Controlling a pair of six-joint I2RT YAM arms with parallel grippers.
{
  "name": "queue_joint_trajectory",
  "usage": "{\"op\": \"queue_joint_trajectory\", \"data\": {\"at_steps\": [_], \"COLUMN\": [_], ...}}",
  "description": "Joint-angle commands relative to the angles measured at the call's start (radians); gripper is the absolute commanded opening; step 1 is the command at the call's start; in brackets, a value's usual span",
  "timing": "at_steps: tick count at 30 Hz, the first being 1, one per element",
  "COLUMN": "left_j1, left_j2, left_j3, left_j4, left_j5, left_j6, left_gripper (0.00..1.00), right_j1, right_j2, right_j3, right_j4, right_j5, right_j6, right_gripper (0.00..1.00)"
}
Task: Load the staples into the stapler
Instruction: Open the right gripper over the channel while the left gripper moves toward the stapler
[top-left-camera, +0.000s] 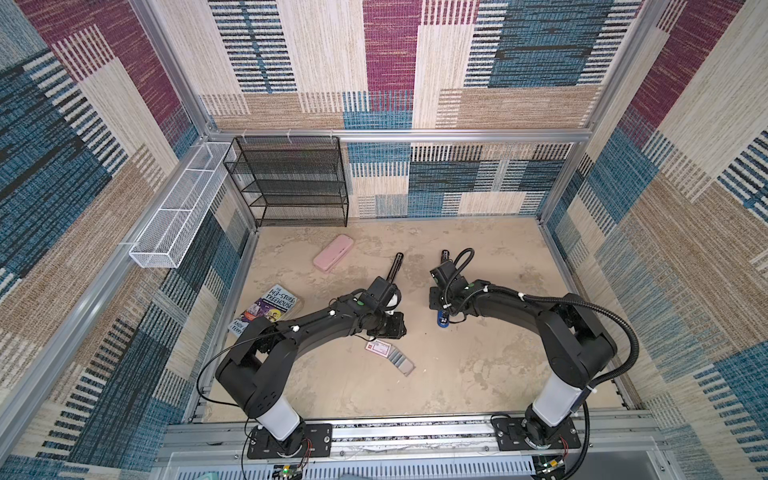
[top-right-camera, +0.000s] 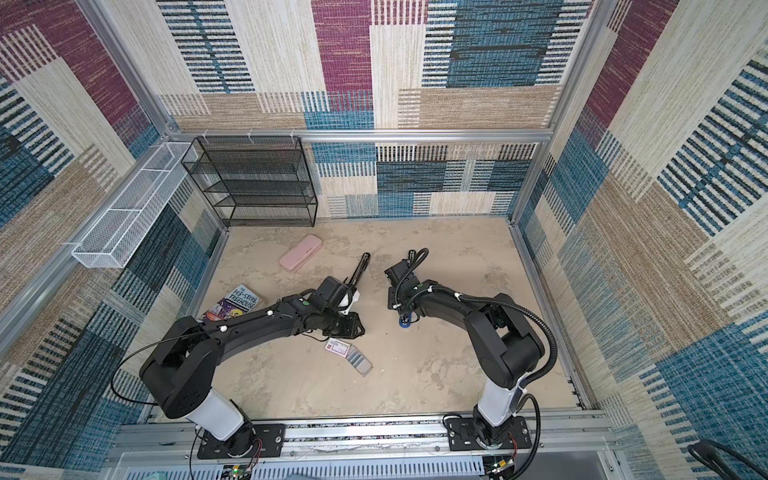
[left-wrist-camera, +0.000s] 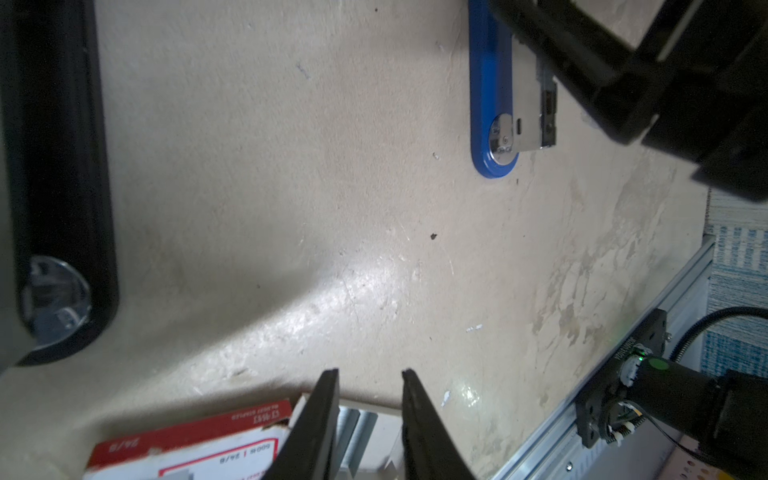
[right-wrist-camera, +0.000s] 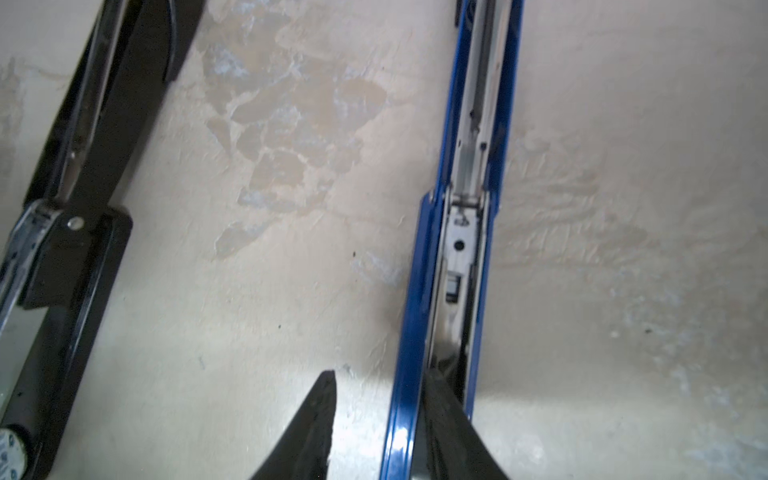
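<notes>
Beige tabletop (left-wrist-camera: 291, 166): left tool (left-wrist-camera: 370, 372), half open, empty, hovers over the staples (left-wrist-camera: 353, 428); right tool (right-wrist-camera: 380, 374), half open, straddles a wall of the stapler (right-wrist-camera: 457, 249). Pickup step, seemingly; next, pinch one strip.

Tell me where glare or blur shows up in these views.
Left wrist view: a bright glare patch on the table, black stapler blurred. Right wrist view: soft overall, a glint on the blue stapler. Both top views: evenly lit.
</notes>
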Motion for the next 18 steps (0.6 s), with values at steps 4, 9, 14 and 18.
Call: {"op": "queue_joint_trajectory", "data": {"at_steps": [4, 9, 14, 18], "left_j1": [0.001, 0.002, 0.016, 0.065], "left_j2": [0.000, -0.009, -0.033, -0.061], "left_j3": [0.004, 0.018, 0.035, 0.039], "left_j4": [0.004, -0.011, -0.043, -0.073], "left_j5": [-0.004, -0.018, -0.055, -0.090], "left_j6": [-0.006, 0.003, 0.017, 0.034], "left_gripper": [0.30, 0.30, 0.31, 0.34], "right_j1": [0.040, 0.047, 0.047, 0.047], "right_j2": [-0.074, -0.161, -0.231, -0.246], "right_j3": [-0.089, -0.104, -0.077, -0.067], "right_j4": [-0.045, -0.065, -0.081, -0.043], "right_j5": [-0.047, -0.029, -0.012, -0.075], "right_j6": [0.077, 0.095, 0.076, 0.041], "right_gripper": [0.39, 0.43, 0.47, 0.48]}}
